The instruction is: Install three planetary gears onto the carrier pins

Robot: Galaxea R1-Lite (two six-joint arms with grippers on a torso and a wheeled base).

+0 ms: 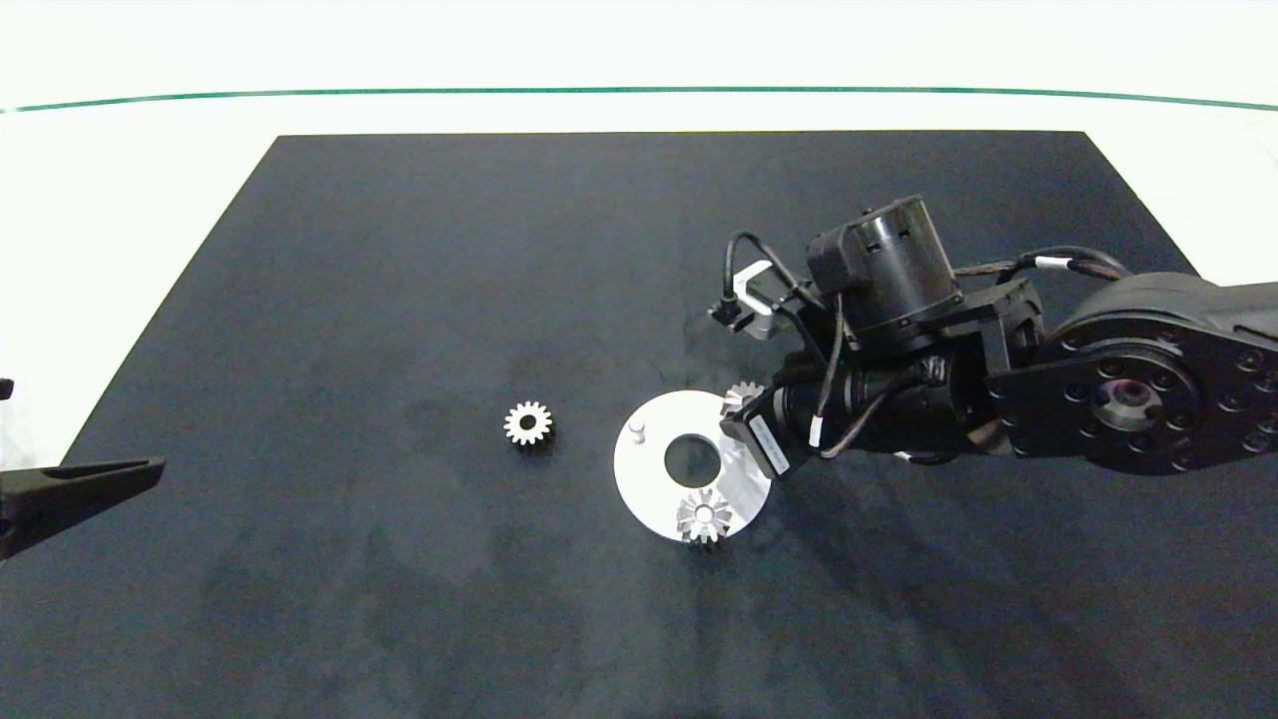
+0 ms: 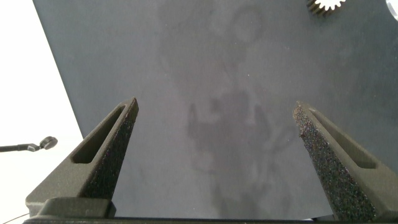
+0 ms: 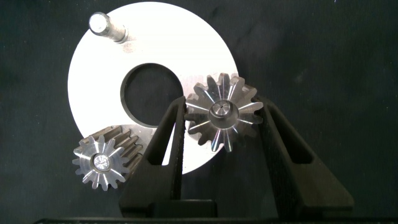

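Observation:
The white carrier disc (image 1: 654, 479) lies on the dark mat. One planetary gear (image 1: 704, 516) sits on a pin at the disc's near rim. A second gear (image 3: 221, 118) sits over another pin, whose tip shows through the bore, with my right gripper (image 3: 222, 107) shut on its toothed edge. In the head view the right wrist covers most of this gear (image 1: 744, 396). One carrier pin (image 1: 637, 431) stands bare. A third gear (image 1: 528, 423) lies loose on the mat left of the disc. My left gripper (image 2: 214, 109) is open and holds nothing, at the mat's left edge.
The black mat (image 1: 399, 250) covers most of the white table, whose bare surface shows on the left and far sides. A green line (image 1: 639, 90) runs across the far side. The bulky right arm (image 1: 1128, 389) reaches in from the right over the disc's right part.

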